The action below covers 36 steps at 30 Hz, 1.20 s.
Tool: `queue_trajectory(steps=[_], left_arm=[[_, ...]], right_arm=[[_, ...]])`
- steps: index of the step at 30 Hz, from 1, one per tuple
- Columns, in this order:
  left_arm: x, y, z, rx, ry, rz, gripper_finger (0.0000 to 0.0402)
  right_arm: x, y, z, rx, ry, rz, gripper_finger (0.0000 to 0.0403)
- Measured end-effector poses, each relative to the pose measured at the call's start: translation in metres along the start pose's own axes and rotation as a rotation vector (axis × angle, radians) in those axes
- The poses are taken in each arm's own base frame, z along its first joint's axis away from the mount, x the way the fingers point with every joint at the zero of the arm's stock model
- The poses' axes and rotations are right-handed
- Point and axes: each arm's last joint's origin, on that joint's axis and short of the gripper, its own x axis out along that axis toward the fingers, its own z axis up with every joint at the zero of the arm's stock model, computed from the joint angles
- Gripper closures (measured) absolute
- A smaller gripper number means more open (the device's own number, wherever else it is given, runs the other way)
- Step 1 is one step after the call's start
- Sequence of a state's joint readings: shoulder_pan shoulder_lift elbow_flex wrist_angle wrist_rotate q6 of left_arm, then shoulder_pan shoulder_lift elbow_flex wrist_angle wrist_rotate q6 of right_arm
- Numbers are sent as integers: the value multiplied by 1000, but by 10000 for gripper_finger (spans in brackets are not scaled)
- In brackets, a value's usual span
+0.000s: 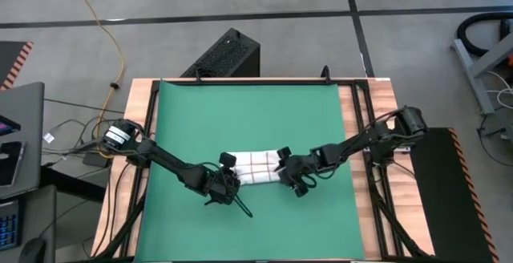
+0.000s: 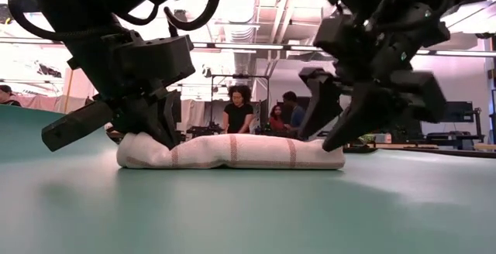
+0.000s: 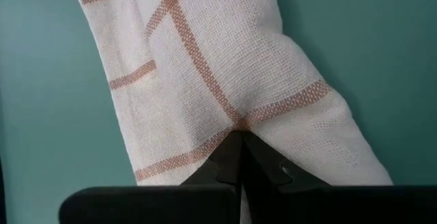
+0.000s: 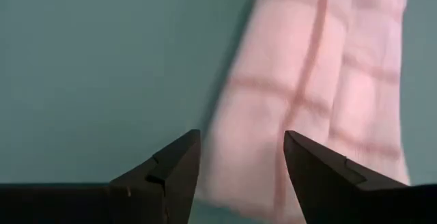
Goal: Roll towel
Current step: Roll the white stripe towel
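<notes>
Green matting (image 1: 248, 119) covers most of the wooden tabletop (image 1: 365, 127), and beyond it the low view shows a lit workroom with a few people standing well back. On the mat, a little toward the near edge and about midway across, lies the towel (image 1: 255, 167), already gathered into a low, compact bundle instead of a flat sheet; seen from table height it reads as a rounded, layered roll (image 2: 230, 151) with its red grid lines wrapping over the top. The rolling looks still under way: a flatter panel lies along the far side of the rolled part, so what is left appears to be rolling that in, though whether the roll is tight all the way through cannot be told. Its long axis runs side to side across the tabletop, one end pointing toward each arm. The left gripper (image 3: 235, 156) sits at the left end with its fingers pressed together, their tips touching the cloth at a red stripe; whether they pinch any fabric is unclear. The right gripper (image 4: 242, 166) hangs at the right end with its fingers spread apart, straddling the towel's end and clamping nothing.
</notes>
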State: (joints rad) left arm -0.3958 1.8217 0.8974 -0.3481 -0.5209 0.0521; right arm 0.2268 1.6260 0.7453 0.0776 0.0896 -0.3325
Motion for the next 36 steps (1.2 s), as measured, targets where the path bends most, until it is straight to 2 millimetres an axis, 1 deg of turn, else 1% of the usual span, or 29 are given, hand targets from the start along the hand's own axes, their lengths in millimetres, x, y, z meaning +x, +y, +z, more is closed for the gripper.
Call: queue_trajectory(steps=[6,9,13,17,20,22,24,26,31,32,36], left_arm=[[0,0,1,-5,-8,0,401],[0,0,1,-1,-14,-2,401],[0,0,3,-5,-29,-7,401],[0,0,3,-3,-31,-17,401],[0,0,3,4,-33,-17,401],[1,0,4,6,-36,-18,401],[1,0,4,5,-40,-18,401],[1,1,4,4,-42,-18,401],[1,0,5,0,-46,-29,401],[1,0,5,-7,-46,-29,401],[-1,2,6,-72,-55,-34,401]], right_arm=[[2,2,-25,11,69,-6,170],[3,4,-33,-5,70,-29,170],[4,5,-38,-32,96,-90,170],[15,6,-45,-35,149,-120,170],[24,10,-46,-54,175,-129,173],[31,14,-44,-62,190,-142,187],[34,16,-41,-55,209,-178,216],[36,17,-38,-23,222,-213,254],[36,13,-32,112,249,-232,352],[36,13,-31,135,259,-230,361],[33,11,-20,203,288,-139,361]])
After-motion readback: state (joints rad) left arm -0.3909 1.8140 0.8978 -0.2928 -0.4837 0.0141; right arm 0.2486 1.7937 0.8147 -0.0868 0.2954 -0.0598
